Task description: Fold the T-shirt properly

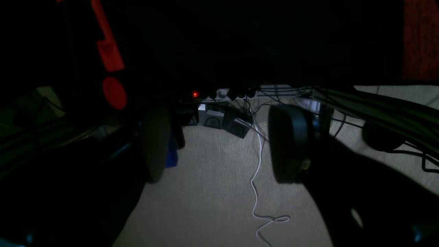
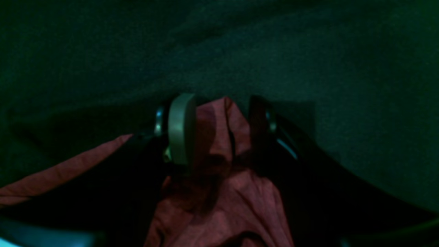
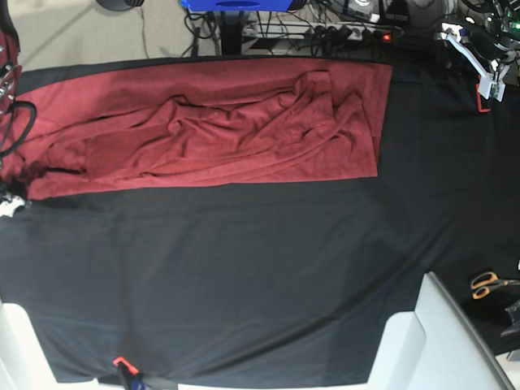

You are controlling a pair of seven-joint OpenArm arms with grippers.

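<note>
No writing shows; right end effector (image 2: 219, 130) clamps the T-shirt (image 3: 219, 126), left end effector (image 1: 219, 144) gapes empty.

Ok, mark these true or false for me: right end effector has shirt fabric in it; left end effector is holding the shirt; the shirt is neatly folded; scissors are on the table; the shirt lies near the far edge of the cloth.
1. Right end effector has T-shirt fabric between its fingers: true.
2. Left end effector holds the shirt: false; it is open and empty over the floor.
3. The shirt is neatly folded: false; it lies spread and wrinkled.
4. Scissors lie at the table's side: true.
5. The shirt lies near the black cloth's far edge: true.
</note>
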